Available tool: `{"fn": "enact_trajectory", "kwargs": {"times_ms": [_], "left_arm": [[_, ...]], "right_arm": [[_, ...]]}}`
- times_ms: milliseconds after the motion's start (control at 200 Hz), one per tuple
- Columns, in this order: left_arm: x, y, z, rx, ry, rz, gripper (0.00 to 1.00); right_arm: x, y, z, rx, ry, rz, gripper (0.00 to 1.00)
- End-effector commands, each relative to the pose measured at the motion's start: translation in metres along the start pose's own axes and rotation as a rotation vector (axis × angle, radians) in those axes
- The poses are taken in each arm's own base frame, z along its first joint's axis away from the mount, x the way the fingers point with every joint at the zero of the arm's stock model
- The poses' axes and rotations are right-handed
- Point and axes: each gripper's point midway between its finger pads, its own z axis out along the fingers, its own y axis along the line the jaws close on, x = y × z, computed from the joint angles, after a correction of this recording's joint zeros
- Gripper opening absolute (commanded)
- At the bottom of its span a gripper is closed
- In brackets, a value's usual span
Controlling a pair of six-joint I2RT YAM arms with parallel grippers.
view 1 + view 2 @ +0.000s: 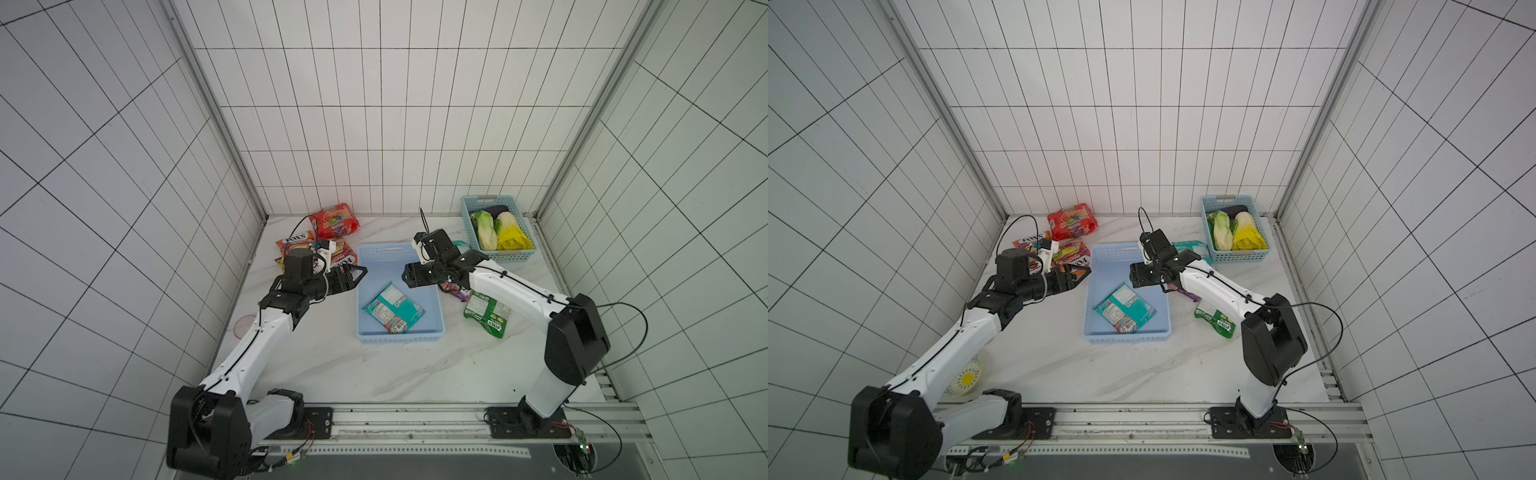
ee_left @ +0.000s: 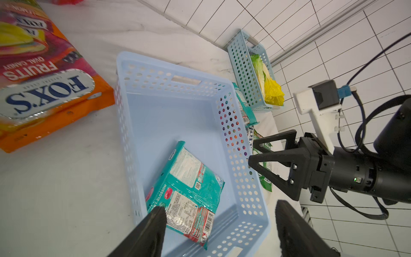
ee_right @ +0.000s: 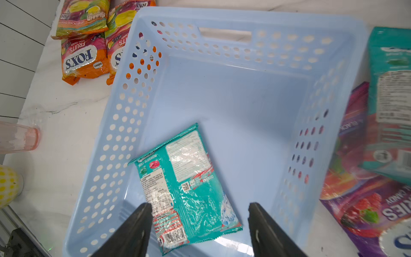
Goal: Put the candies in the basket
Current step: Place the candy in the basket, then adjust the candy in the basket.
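Note:
The pale blue basket [image 1: 399,337] [image 1: 1127,337] sits mid-table with one teal candy bag [image 1: 392,307] [image 2: 186,189] [image 3: 184,189] lying flat inside. My left gripper [image 1: 360,272] [image 2: 220,209] hovers at the basket's left rim, open and empty. Over the inside of the basket, my right gripper [image 1: 405,276] [image 3: 200,207] is also open and holds nothing. More candies lie outside: a red bag [image 1: 336,220] and orange FOX'S bags [image 1: 295,241] [image 3: 80,57] at the far left, and a purple bag [image 3: 355,195], a teal bag [image 1: 1192,249] and a green bag [image 1: 488,313] to the right.
A smaller, deeper blue basket [image 1: 498,254] with leafy vegetables stands at the back right corner. A pink cup [image 3: 20,138] and a yellow-and-white dish [image 1: 967,376] sit by the left edge. Tiled walls close three sides, and a metal rail [image 1: 415,419] runs along the front.

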Motion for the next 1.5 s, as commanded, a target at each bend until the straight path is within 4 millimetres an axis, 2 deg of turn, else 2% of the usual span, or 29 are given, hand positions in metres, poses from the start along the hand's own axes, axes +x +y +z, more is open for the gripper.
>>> {"fn": "enact_trajectory", "kwargs": {"times_ms": [0,170,340,470,570,660,755,899,994,1069,1174,1229,1364,1494], "left_arm": [[-0.020,0.004,-0.016,-0.045,-0.067,0.089,0.78],[-0.053,0.018,-0.045,-0.158,-0.160,0.114,0.82],[-0.070,0.028,-0.062,-0.281,-0.194,0.173,0.86],[-0.071,0.031,-0.064,-0.303,-0.195,0.189,0.86],[-0.072,0.030,-0.062,-0.303,-0.185,0.178,0.86],[-0.070,0.028,-0.059,-0.282,-0.177,0.176,0.86],[-0.072,0.029,-0.058,-0.286,-0.172,0.169,0.86],[-0.071,0.031,-0.059,-0.287,-0.175,0.170,0.86],[-0.075,0.032,-0.062,-0.301,-0.180,0.158,0.86],[-0.076,0.033,-0.064,-0.312,-0.186,0.162,0.86],[-0.075,0.033,-0.063,-0.300,-0.187,0.164,0.86],[-0.077,0.036,-0.065,-0.319,-0.191,0.158,0.86],[-0.077,0.036,-0.066,-0.324,-0.199,0.164,0.86],[-0.080,0.038,-0.069,-0.344,-0.202,0.156,0.86]], "right_arm": [[0.006,0.010,0.022,-0.011,0.065,0.023,0.70],[0.014,0.004,0.060,0.016,0.139,0.038,0.71],[0.021,0.001,0.085,0.032,0.208,0.018,0.70],[0.039,-0.001,0.100,0.032,0.267,-0.028,0.66],[0.052,-0.014,0.104,0.093,0.303,-0.081,0.66],[0.064,-0.018,0.108,0.102,0.338,-0.128,0.66],[0.073,-0.023,0.108,0.131,0.375,-0.184,0.59],[0.074,-0.021,0.109,0.111,0.389,-0.250,0.27],[0.062,-0.020,0.098,0.124,0.368,-0.308,0.09],[0.049,-0.016,0.088,0.125,0.330,-0.360,0.00],[0.032,-0.008,0.071,0.138,0.277,-0.463,0.00],[0.030,0.000,0.062,0.132,0.261,-0.557,0.00],[0.043,0.026,0.058,0.087,0.274,-0.842,0.00],[0.054,0.032,0.063,0.093,0.300,-0.996,0.00]]}}
